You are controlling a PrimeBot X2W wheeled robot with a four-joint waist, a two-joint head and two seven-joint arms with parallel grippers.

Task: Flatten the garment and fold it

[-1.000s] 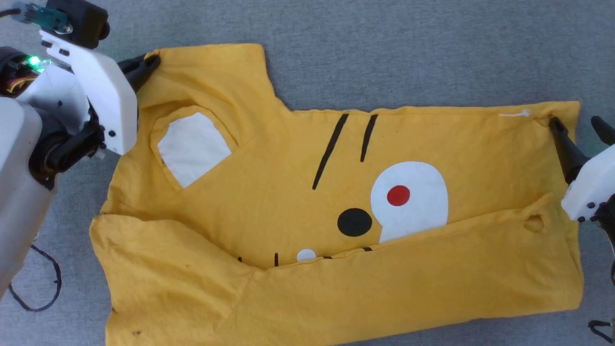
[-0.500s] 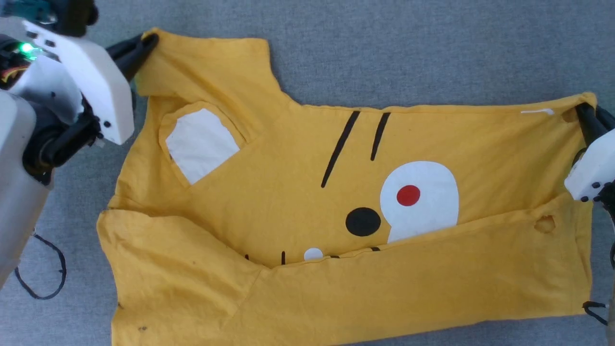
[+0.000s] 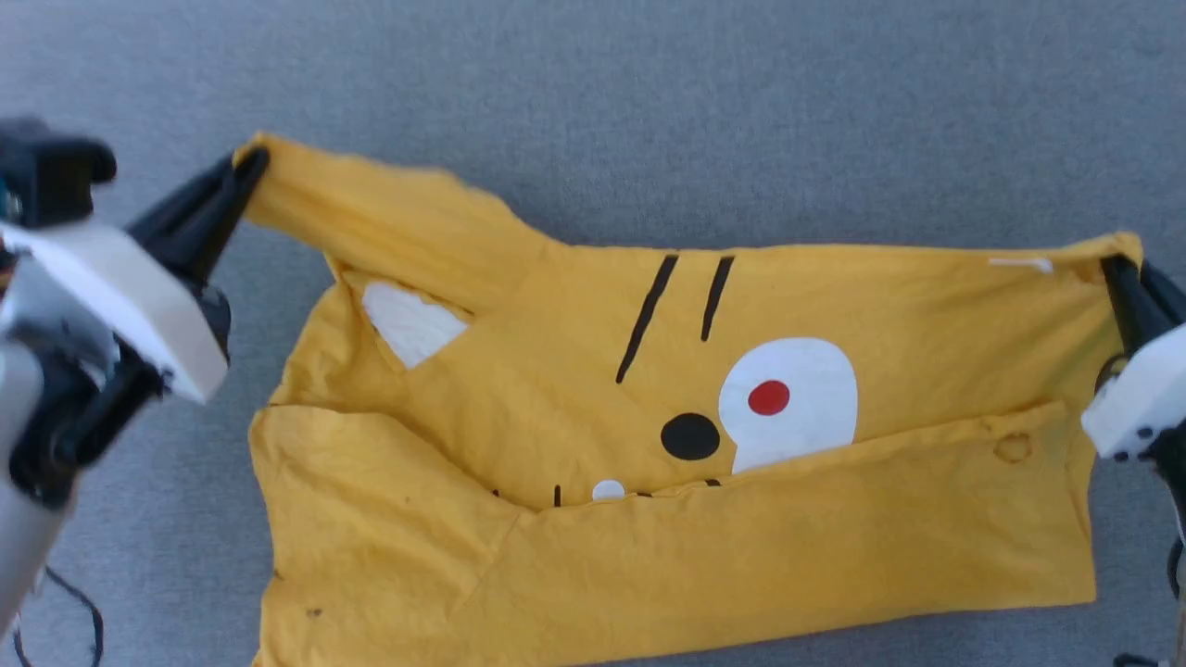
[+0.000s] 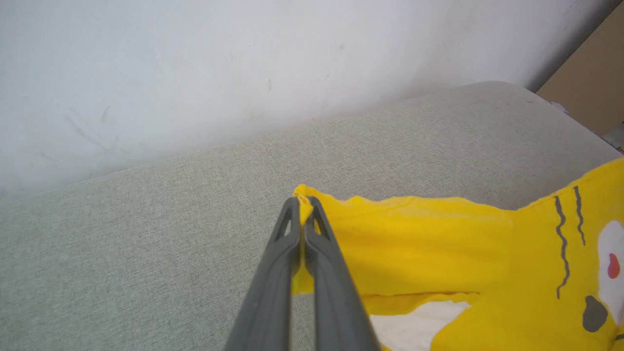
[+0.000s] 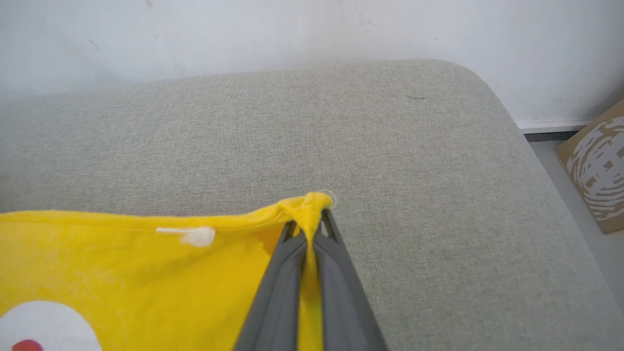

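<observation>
Closing the right gripper (image 3: 1118, 269) on the garment's (image 3: 741, 565) hem corner (image 5: 312, 202), after gaping around it a second ago; now pinching that corner tight between both fingers. Drawing the sleeve (image 3: 389, 218), flat a second ago, into a taut ridge with the left gripper (image 3: 246, 165), its fingers pressed together on the sleeve tip. Stretching the far edge nearly straight between the two pairs of fingertips. Leaving the remaining yellow cloth lying print side up on the grey cushion (image 3: 649, 102), nearer than both sets of fingertips, with the near portion folded over and covering the lower part of the cartoon face (image 3: 788, 398). Pointing both pairs of fingers toward a pale wall (image 4: 195, 73) beyond the cushion.
</observation>
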